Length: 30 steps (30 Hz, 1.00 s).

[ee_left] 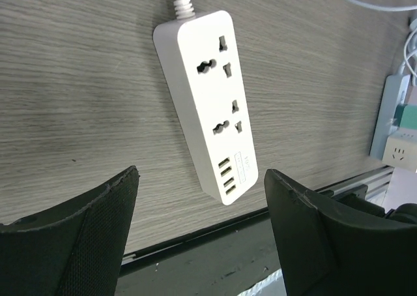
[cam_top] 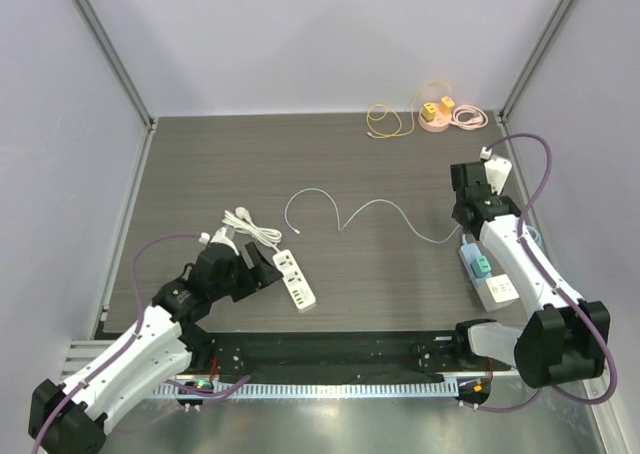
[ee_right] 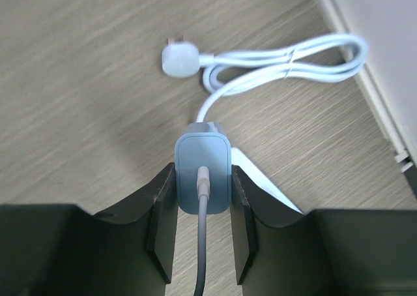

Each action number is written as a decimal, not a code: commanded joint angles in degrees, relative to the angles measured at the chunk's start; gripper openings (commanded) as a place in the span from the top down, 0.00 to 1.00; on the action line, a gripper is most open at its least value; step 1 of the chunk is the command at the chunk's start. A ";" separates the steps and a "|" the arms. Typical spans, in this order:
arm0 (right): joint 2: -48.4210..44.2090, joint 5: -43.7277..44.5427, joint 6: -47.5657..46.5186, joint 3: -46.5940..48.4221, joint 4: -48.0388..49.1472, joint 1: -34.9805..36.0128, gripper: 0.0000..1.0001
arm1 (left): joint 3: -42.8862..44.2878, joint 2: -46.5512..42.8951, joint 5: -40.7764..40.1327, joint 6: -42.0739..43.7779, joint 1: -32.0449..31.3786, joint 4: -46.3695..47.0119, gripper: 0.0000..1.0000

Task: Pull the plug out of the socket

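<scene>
On the right side of the table (cam_top: 200, 174) the right gripper (ee_right: 202, 173) is pinching a grey-blue plug (ee_right: 202, 156), with one finger pressed on each side of it. A thin cable (ee_right: 203, 257) comes out from the back of the plug, and in the top view the same cable makes loose curves across the middle of the table. The plug is at or above the far end of a socket strip (ee_right: 267, 182), which lies near the right wall. I cannot tell if its pins are seated in the socket or already out. Beyond the plug, the folded white cord (ee_right: 287, 58) of this strip lies flat on the wood. In the top view a green plug (cam_top: 480, 265) sits in the same strip, closer to the arm bases. On the left side, the left gripper (ee_left: 201, 171) is spread wide and holds nothing. It hangs over the near end of a white power strip (ee_left: 208, 94), whose sockets are all free. The two strips are well apart. In the far right corner there is a pink round object (cam_top: 437, 122) with a yellow cable (cam_top: 385, 122) beside it.
</scene>
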 commanded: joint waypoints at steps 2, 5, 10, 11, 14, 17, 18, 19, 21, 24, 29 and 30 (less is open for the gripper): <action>2.85 -4.41 1.37 -3.39 4.02 -0.01 0.93 | 2.12 1.58 4.43 1.24 0.27 3.45 0.21; 6.80 -7.22 1.11 -3.22 4.82 -0.01 0.87 | 2.56 2.55 6.19 1.59 0.27 4.33 0.21; 10.32 -9.96 0.58 -3.92 7.71 0.07 0.75 | 3.18 3.78 7.25 1.94 0.27 4.95 0.21; 10.85 -10.31 0.58 -3.66 7.90 -0.01 0.72 | 3.18 4.05 7.43 1.86 0.27 5.21 0.21; 13.56 -11.54 -0.38 -2.69 8.25 -0.02 0.59 | 3.00 4.49 8.04 1.59 0.27 5.65 0.21; 15.07 -11.89 -1.26 -2.34 8.78 0.34 0.41 | 2.91 4.58 8.31 1.33 0.27 5.74 0.22; 15.16 -12.07 -1.87 -2.25 8.95 0.60 0.34 | 2.83 4.31 8.39 1.24 0.27 5.57 0.22; 15.16 -12.07 -1.97 -1.99 8.95 1.04 0.30 | 2.83 4.05 8.39 1.15 0.27 5.48 0.22; 14.64 -12.16 -2.23 -1.46 8.78 3.40 0.25 | 2.83 3.61 8.39 1.07 0.27 5.21 0.22; 12.53 -10.23 -1.88 1.51 7.46 10.07 0.16 | 3.09 3.43 8.04 1.07 0.27 4.78 0.22; 9.37 -6.37 -0.74 7.06 1.93 17.03 0.11 | 4.49 3.17 7.43 1.42 0.19 3.11 0.22; 8.58 -5.49 -1.00 7.76 1.14 17.82 0.11 | 4.67 3.08 7.43 1.42 0.27 2.93 0.22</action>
